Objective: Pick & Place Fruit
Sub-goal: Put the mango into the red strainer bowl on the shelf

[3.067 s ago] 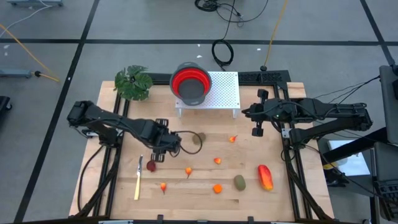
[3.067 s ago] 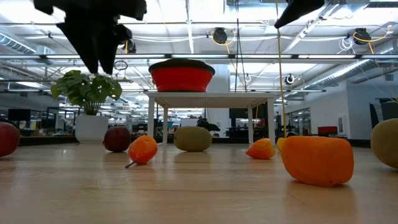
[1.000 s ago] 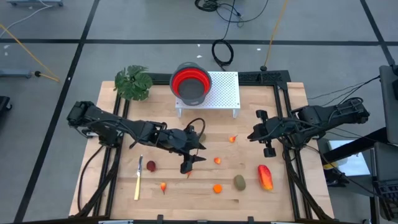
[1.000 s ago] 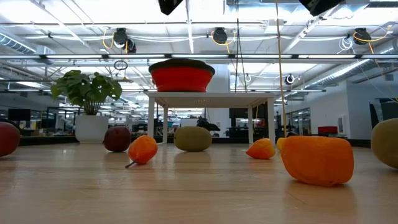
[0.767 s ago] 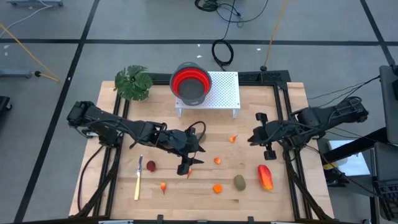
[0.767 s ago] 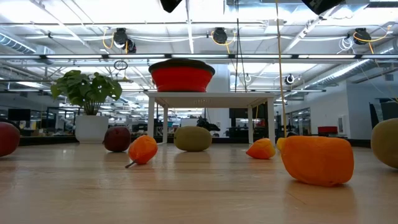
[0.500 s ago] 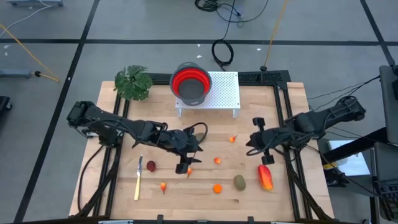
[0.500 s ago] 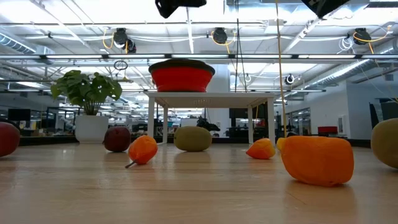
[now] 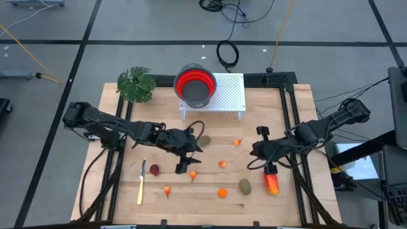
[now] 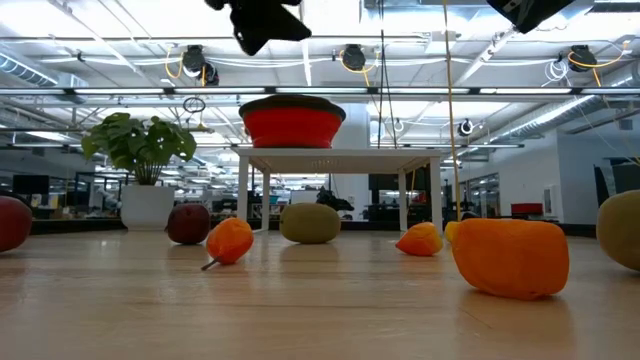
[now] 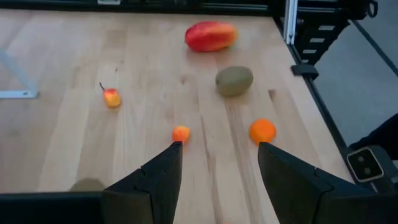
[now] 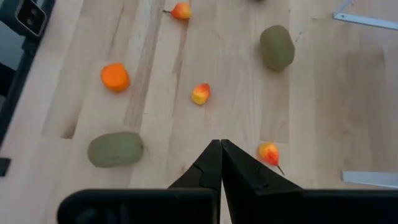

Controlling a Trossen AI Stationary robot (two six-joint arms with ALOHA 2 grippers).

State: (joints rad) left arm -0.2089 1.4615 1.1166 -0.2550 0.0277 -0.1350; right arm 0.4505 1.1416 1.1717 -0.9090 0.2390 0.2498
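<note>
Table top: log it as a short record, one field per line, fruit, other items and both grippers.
fruit on wood: red-orange piece, two olive-brown ovals, dark red ball, small orange pieces
bowl: red bowl on white stand
other items: plant, knife
left gripper: open, empty, above the table middle
right gripper: shut, empty, beside the red-orange piece

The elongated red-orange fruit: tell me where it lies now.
In the high view the elongated red-orange fruit lies near the table's front right, beside the olive-brown oval fruit, in front and to the right of the shut right gripper's fingers.
</note>
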